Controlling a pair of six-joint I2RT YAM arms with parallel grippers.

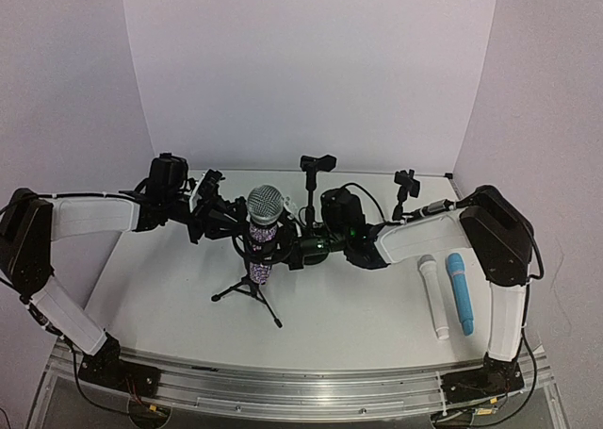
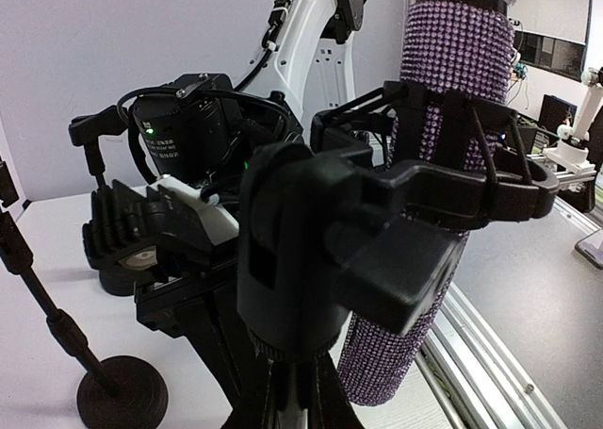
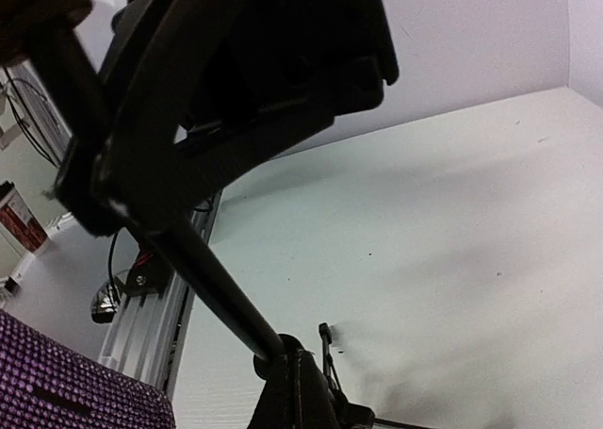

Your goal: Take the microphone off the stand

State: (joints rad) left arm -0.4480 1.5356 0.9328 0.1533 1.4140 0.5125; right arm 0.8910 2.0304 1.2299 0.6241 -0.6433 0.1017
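At the centre of the frame, a microphone (image 1: 265,223) sits in the clip of a tripod stand (image 1: 247,292) on the counter (image 1: 358,325). The left arm (image 1: 94,214) extends in from frame left, the right arm (image 1: 424,233) from frame right. Behind stand two spare stands (image 1: 314,170) (image 1: 405,186). At lower right, two loose microphones (image 1: 434,295) (image 1: 460,290) lie side by side.

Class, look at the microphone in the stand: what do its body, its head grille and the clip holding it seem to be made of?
The microphone body is covered in purple rhinestone-like studs, in rows of tiny glinting beads. The grille looks like silver metal mesh, woven and shiny. The clip is probably black plastic, matt and moulded.
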